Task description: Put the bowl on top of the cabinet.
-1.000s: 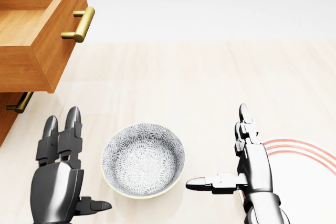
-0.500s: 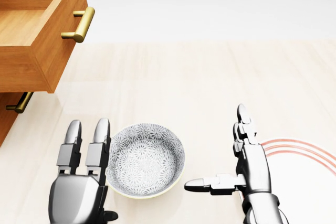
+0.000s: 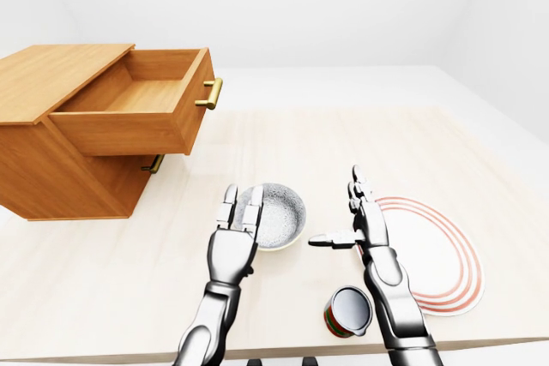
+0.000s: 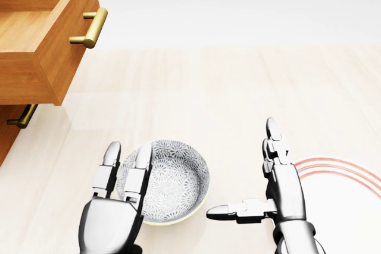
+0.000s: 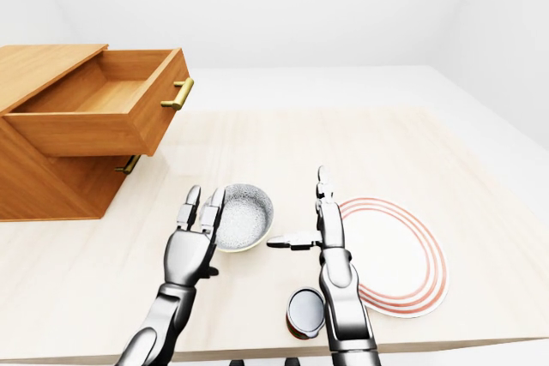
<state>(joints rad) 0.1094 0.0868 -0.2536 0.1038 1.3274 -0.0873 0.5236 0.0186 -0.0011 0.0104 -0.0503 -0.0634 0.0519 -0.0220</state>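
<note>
A patterned grey-white bowl [image 4: 172,179] stands upright on the pale table, low in the head view. My left hand [image 4: 128,150] is open, its straight fingers [image 4: 139,173] covering the bowl's left rim; the thumb is hidden. To the right of the bowl my right hand [image 4: 241,168] is also open and apart from it, fingers upward and thumb [image 4: 229,210] pointing at the bowl. The wooden cabinet [image 3: 43,160] stands at the left of the left-eye view, its flat top [image 3: 51,70] bare.
The cabinet's upper drawer [image 3: 141,100] is pulled out and overhangs the table above the bowl's left. A red-ringed white plate [image 3: 437,255] lies right of my right hand. A can [image 3: 347,310] stands near the table's bottom edge.
My left hand has slid right, from beside the bowl to over its left rim. The right hand and the bowl have hardly moved.
</note>
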